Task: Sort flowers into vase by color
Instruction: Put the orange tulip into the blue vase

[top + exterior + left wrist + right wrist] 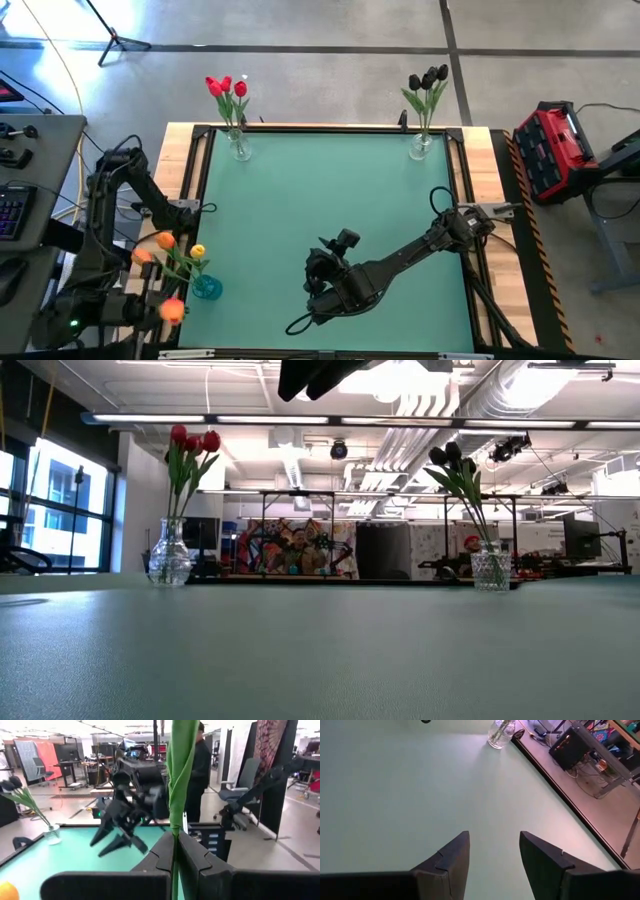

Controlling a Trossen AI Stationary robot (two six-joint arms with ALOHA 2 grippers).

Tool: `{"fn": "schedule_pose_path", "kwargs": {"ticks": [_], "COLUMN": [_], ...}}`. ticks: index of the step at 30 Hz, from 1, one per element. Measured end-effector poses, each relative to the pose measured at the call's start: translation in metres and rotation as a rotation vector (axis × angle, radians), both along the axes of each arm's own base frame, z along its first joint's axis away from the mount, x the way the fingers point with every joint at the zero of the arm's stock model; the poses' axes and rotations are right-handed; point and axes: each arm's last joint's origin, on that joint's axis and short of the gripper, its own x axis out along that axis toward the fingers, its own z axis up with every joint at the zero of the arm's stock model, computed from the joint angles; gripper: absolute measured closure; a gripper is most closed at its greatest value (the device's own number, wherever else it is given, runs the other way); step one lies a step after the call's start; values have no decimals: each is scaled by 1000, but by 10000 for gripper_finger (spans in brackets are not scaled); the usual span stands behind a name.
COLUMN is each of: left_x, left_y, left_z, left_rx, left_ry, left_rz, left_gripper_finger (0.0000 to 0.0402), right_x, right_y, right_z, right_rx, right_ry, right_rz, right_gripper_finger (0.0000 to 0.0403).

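gripping green stem [176,795], left gripper [176,851]; right gripper [492,851] empty.

Right tool [492,857] — fingers apart, empty — above green table [395,795]; glass vase [501,733] beyond.

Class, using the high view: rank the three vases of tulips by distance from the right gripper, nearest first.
Measured from the right gripper:
1. Blue vase of orange and yellow tulips, at the table's left near edge.
2. Vase of red tulips, far left corner.
3. Vase of black tulips, far right corner.
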Motion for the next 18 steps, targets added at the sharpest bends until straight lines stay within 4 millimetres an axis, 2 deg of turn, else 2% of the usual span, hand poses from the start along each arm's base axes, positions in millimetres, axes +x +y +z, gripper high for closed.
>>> {"fn": "schedule_pose_path", "kwargs": {"ticks": [8, 10, 13, 18], "left_x": [9, 7, -5, -22], "left_y": [22, 29, 34, 46], "left_z": [-62, -63, -66, -45], "left_rx": [60, 28, 113, 93], "left_ry": [5, 1, 4, -1], "left_rz": [32, 29, -22, -88], "left_gripper_finger": [401, 401, 401, 401], "right_x": [1, 1, 0, 1], "right_y": [0, 0, 0, 0], "right_z": [0, 0, 0, 0], "right_rx": [6, 8, 14, 25], "right_ry": [-7, -3, 4, 16], "right_rz": [2, 2, 4, 8], "right_gripper_finger": [242, 242, 242, 242]}}
